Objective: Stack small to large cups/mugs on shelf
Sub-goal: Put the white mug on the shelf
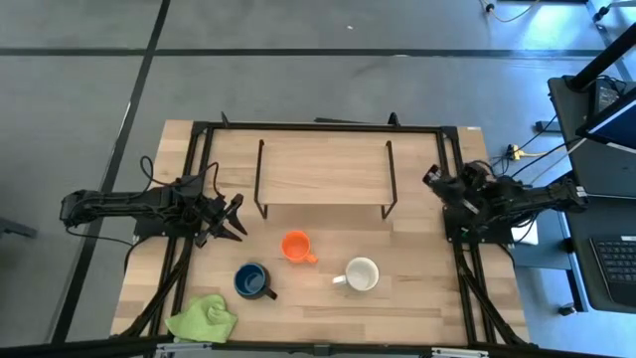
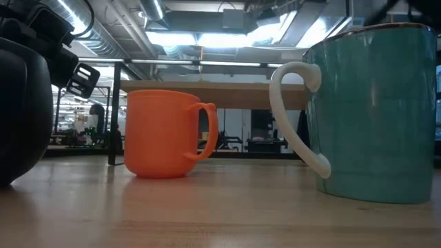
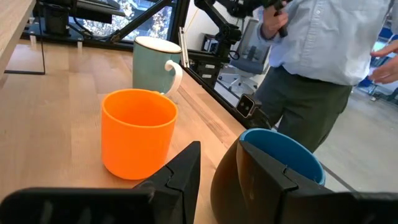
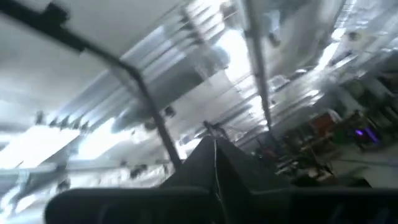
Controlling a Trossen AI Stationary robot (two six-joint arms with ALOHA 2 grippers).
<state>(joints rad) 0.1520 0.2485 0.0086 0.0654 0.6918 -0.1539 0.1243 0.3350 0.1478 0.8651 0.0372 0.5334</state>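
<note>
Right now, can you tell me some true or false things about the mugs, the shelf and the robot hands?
1. The shelf has no mugs on it. True.
2. The orange mug lies on its side. False: it stands upright on the table.
3. The left gripper is open. True.
4. The right gripper holds the white mug. False: it is shut on nothing, off at the table's right edge.
5. The blue mug sits on the green cloth. False: it stands beside it.
</note>
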